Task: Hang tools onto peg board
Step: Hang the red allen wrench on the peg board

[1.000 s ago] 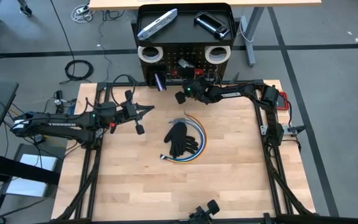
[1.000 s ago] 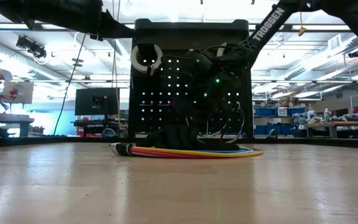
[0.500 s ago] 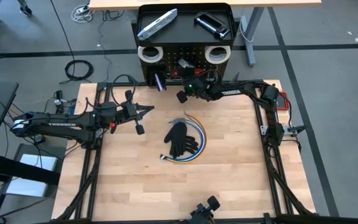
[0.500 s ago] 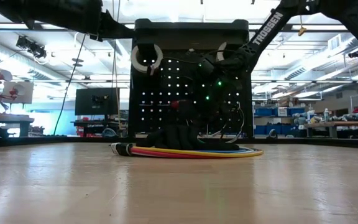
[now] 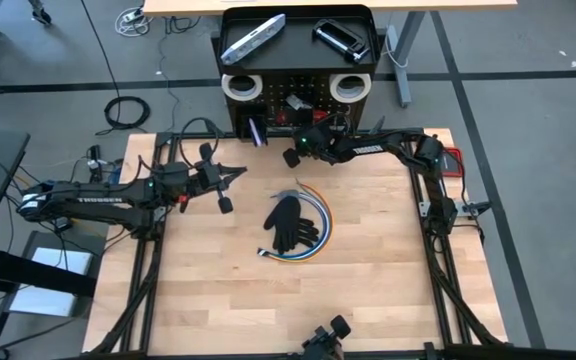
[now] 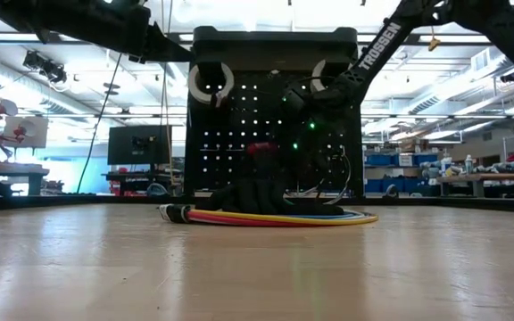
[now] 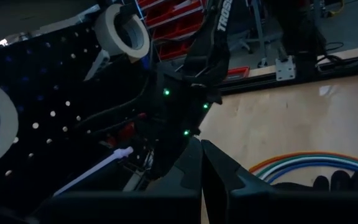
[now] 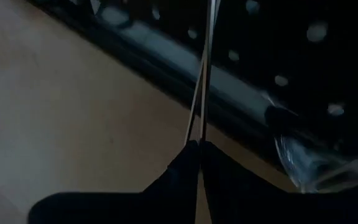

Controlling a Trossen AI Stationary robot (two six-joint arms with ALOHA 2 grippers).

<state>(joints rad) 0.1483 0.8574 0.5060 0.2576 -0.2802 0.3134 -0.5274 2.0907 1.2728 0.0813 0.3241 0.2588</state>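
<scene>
My worktop (image 5: 218,290) reads as pale wood planking, smooth with a soft sheen in the low view. The peg board (image 6: 239,125) looks like matt black painted metal, punched with holes. On its tray top I see a flat bar (image 5: 252,38) of bright bare metal. The glove (image 5: 290,222) looks like dull black cloth; the cable coil (image 5: 320,238) glossy plastic.

Two white tape rolls (image 5: 240,86) (image 5: 348,87) are hung on one black perforated metal peg board (image 5: 298,72). One silver-grey flat bar (image 5: 252,38) and one black clamp (image 5: 340,37) are counted on its top tray. One black glove (image 5: 290,222) and one coil of multicoloured cables (image 5: 322,225) are counted on the wooden table (image 5: 368,280).
</scene>
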